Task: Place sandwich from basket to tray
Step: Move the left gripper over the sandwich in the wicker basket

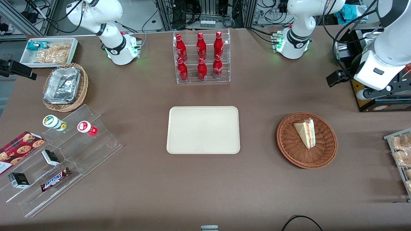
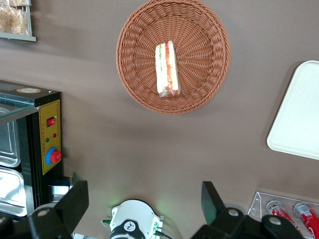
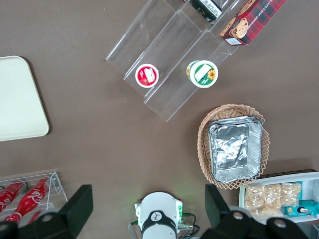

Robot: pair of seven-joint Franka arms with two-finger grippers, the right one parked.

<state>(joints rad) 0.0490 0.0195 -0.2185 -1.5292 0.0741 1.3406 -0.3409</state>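
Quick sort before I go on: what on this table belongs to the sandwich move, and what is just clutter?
Job:
sandwich, lying in the basket
tray, nothing on it
gripper, open, high above the table, nothing held

Clutter:
cola bottles in a clear rack
foil containers
Snickers bar
cookie box

The left arm is holding its wrist high above the table at the working arm's end, with the white forearm angling downward. The gripper (image 2: 144, 204) is pointing straight down, its two dark fingers (image 2: 75, 201) standing wide apart with nothing between them. The gripper is hanging well clear of the table surface, touching nothing.
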